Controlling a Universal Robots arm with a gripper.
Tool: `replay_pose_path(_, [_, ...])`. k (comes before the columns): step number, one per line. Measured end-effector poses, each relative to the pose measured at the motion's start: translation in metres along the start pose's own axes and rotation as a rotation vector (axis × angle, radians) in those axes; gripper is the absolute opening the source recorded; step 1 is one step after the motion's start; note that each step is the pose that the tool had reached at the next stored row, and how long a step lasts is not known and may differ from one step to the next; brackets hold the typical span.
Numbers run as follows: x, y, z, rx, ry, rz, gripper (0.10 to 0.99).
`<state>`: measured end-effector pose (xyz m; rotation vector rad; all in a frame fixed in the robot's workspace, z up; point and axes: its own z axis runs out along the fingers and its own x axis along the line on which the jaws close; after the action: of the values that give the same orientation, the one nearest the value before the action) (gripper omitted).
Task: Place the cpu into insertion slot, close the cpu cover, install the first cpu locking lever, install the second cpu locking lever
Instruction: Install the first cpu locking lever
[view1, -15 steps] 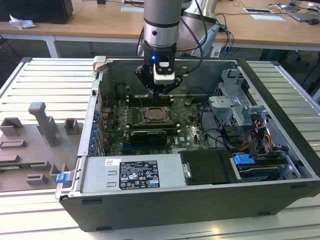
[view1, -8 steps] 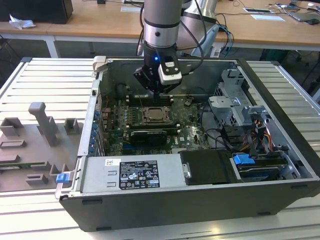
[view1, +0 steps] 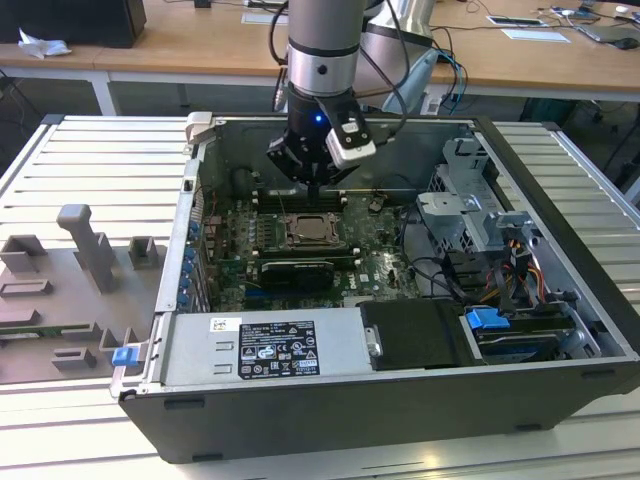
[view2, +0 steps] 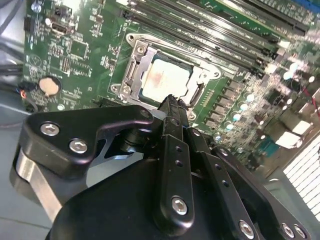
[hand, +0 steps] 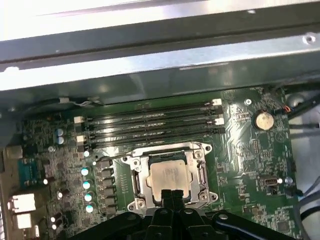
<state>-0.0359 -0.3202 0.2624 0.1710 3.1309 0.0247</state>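
- Silvery-grey metal tops the small square cpu (hand: 171, 176), which lies flat in the square insertion slot (hand: 141, 186) on the green circuit board (hand: 250, 160) in both wrist views.
- The thin silvery metal frame of the cpu cover (hand: 200, 192) lies down around the chip, its square window showing the pale top (view2: 166, 80).
- The black gripper (hand: 171, 194) hangs just above the socket, its fingers (view2: 172, 107) pressed together with nothing between them, the tips above the cover.
- In the exterior view the grey arm reaches down into the open dark computer case (view1: 560, 330), the gripper (view1: 313, 186) over the board's back part, above the socket (view1: 310, 232).
- Long narrow black memory slots (hand: 150, 125) run side by side between the socket and the case's metal wall.
- A round silver coin battery (hand: 263, 119) sits near the board's corner, well apart from the socket.
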Motion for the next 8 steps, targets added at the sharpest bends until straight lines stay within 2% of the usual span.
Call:
replay_pose_path(4, [0.0002,0.0,0.0002,0.0,0.001,-0.06,0.106])
replay_pose_path(6, [0.0014,-0.0001,0.0003,-0.001,0.0011,-0.073,0.106])
replay_pose_path(8, [0.0077,-0.0008,0.0003,-0.001,0.0013,-0.078,0.106])
